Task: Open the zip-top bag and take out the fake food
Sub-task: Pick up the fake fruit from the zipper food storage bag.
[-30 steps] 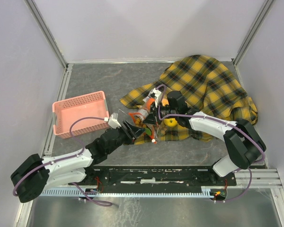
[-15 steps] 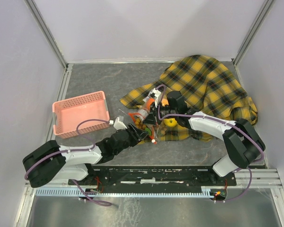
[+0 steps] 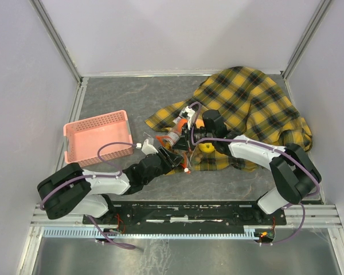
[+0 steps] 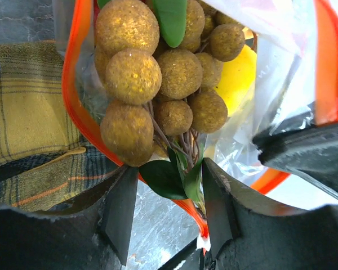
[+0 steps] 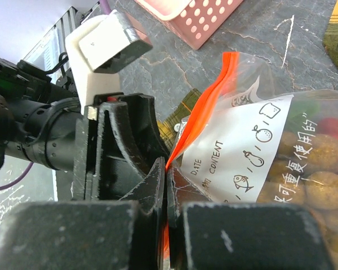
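Zip-top bag (image 5: 253,140) edge in right gripper (image 5: 166,183)

This is a robotics lab test cell. Plain pale wall panels (image 3: 160,34) set in aluminium framing (image 3: 57,40) box in a dark mottled counter (image 3: 126,97). The left arm (image 3: 97,183) and right arm (image 3: 258,152) are bolted to a metal rail (image 3: 189,213), with purple cables (image 3: 112,150) left exposed. The goods are practice props: a pink basket (image 3: 97,137), a plaid cloth (image 3: 252,97), and a zip-top bag (image 5: 253,140) of fake food (image 4: 158,73).
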Robot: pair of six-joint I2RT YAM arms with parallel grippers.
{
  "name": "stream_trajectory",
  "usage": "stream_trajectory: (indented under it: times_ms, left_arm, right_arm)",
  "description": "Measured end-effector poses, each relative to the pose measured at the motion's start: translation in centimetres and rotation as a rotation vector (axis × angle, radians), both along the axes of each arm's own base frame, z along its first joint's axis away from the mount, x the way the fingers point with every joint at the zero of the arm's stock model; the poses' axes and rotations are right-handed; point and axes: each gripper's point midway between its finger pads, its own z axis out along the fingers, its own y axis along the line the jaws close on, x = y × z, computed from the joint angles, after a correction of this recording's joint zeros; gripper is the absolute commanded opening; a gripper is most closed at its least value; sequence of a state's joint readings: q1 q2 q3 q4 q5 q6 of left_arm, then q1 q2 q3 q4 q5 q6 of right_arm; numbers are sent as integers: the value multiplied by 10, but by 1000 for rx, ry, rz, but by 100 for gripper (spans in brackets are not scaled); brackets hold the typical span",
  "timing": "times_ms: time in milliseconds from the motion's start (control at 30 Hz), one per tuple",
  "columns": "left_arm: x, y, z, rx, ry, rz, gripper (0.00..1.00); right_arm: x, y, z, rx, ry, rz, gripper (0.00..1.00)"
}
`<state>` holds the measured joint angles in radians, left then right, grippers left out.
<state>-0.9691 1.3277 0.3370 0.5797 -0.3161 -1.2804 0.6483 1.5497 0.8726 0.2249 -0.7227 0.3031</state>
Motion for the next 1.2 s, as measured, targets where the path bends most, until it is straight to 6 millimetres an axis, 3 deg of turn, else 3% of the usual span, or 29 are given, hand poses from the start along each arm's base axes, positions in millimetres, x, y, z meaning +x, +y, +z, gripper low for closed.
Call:
stream_trajectory:
  times_ms: [300, 500, 667, 767, 833, 867, 967, 1033, 1200]
  left_arm:
    - [6, -13, -7, -19, 17, 3, 62]
    - [9, -19, 0, -69, 3, 4, 55]
    - [12, -22, 2, -86, -8, 5, 33]
    - [15, -24, 1, -97, -13, 7, 13]
    - [18, -24, 1, -108, -17, 8, 10]
    - [21, -25, 2, -116, -21, 10, 13]
    - [26, -24, 4, -127, -29, 21, 45]
    - [27, -23, 1, -122, -22, 27, 51]
    - [29, -22, -3, -117, -15, 30, 51]
  right_arm:
    - [-5, 6, -2, 2, 2, 14, 2]
    - [-1, 7, -1, 5, -11, 3, 2]
    - [-1, 7, 0, 7, -14, 2, 2]
    - [0, 6, 0, 8, -20, -4, 2]
    - [0, 7, 2, 12, -25, -5, 2]
    - [-1, 7, 2, 14, -25, -1, 2]
    - [-1, 7, 4, 22, -31, 2, 2]
    - [1, 7, 7, 32, -40, -5, 2]
    - [3, 6, 12, 44, -56, -13, 2]
